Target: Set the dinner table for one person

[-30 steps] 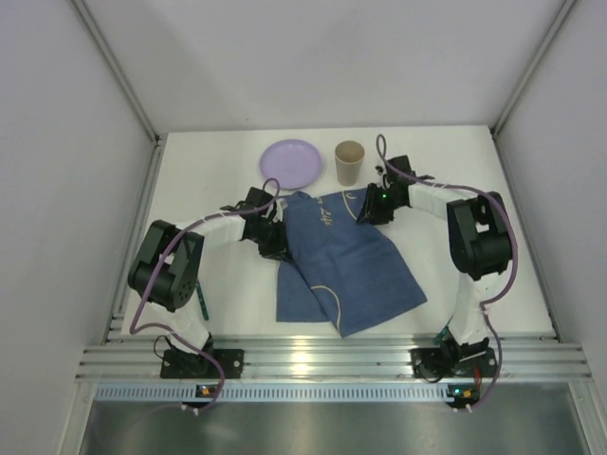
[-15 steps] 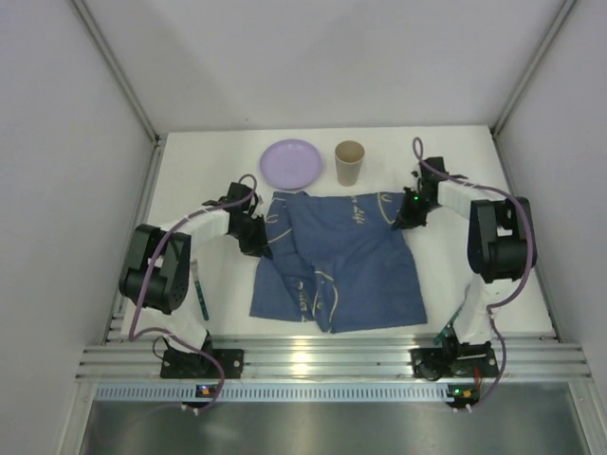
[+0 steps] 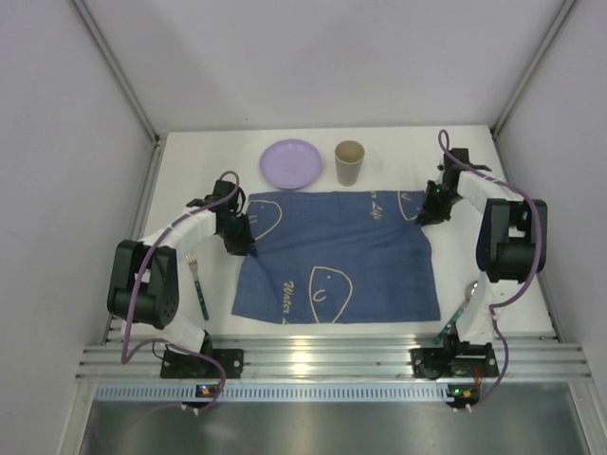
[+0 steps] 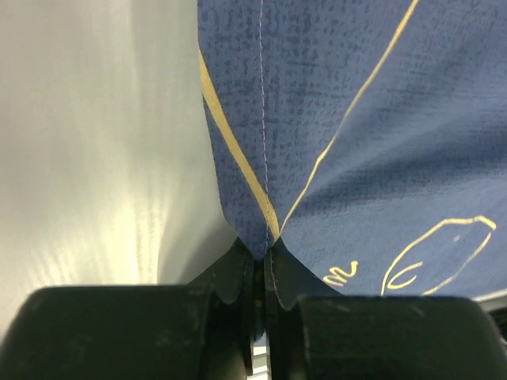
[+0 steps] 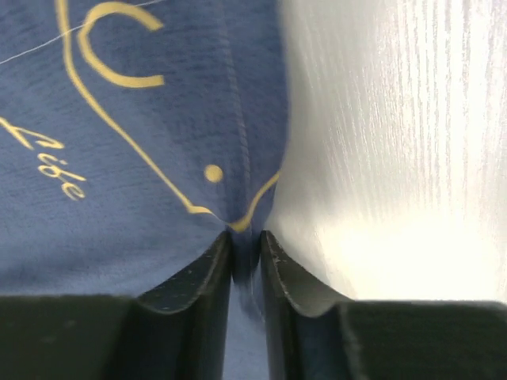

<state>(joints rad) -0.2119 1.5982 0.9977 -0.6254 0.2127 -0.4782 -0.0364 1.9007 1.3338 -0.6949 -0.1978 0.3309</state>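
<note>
L gripper (image 4: pixel 260 253): clenched on middle of left edge of blue placemat (image 3: pixel 341 251). R gripper (image 5: pixel 244 237): pinching far-right corner, jaws a shade wider, cloth between them. Placemat: spread flat, drawings up, mid dinner table (image 3: pixel 180 180). Purple plate (image 3: pixel 291 163) & paper cup (image 3: pixel 350 163): just beyond mat's far edge, off it. Fork (image 3: pixel 197 284): on bare top just left of mat. Spoon (image 3: pixel 465 301): right of mat, near R arm. Status, est.: mat step approx done, release pending; plate, cup, cutlery not yet placed.
</note>
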